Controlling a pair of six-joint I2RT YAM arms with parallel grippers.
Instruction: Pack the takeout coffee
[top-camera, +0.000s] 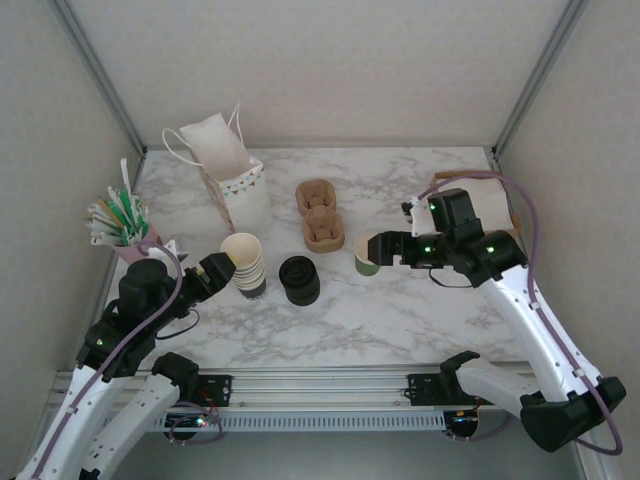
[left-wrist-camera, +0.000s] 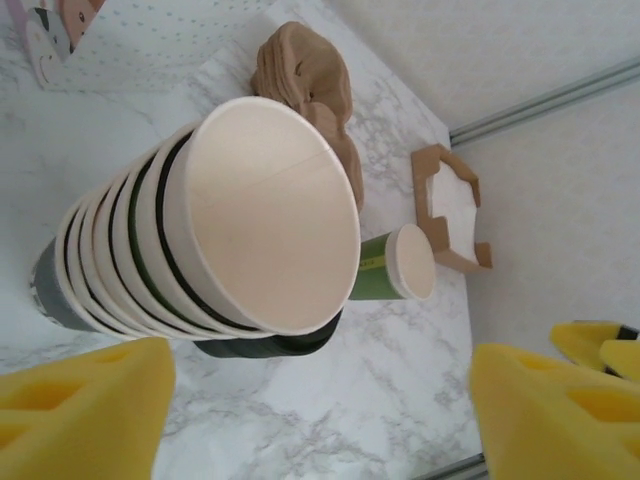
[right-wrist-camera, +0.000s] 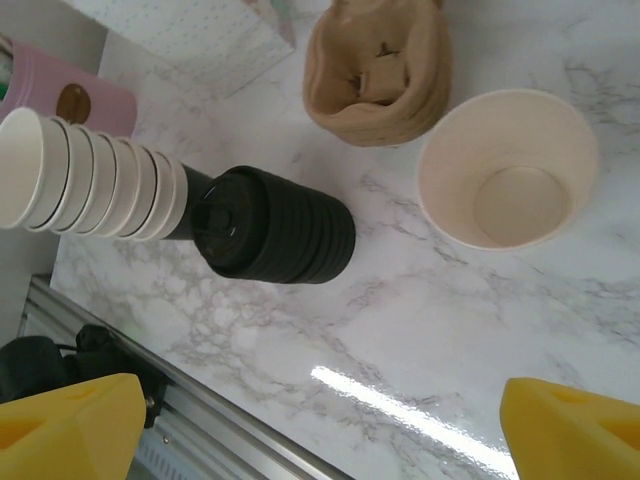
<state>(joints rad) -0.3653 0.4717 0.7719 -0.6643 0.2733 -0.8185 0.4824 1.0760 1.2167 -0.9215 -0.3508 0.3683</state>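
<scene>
Worktop (top-camera: 400, 310) carries all items.
- Cup stack (top-camera: 245, 262): upright, just ahead of left fingers (left-wrist-camera: 80, 410).
- Lid stack (top-camera: 298, 279): just right of cup stack, between the two pairs of fingers.
- Takeout cup (top-camera: 367, 255): standing just ahead of right fingers (right-wrist-camera: 60, 430).
- Cup carrier (top-camera: 320, 213): behind lid stack and takeout cup, farther from both pairs of fingers.
- Bag (top-camera: 225, 160): behind cup stack.
- Holder (top-camera: 125, 228): left of left fingers.
- Cardboard tray (left-wrist-camera: 450, 205): beyond takeout cup from left fingers.

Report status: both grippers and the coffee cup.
Both open: left gripper by cup stack, right gripper by green cup. Cup upright, lidless, lid stack alongside.
</scene>
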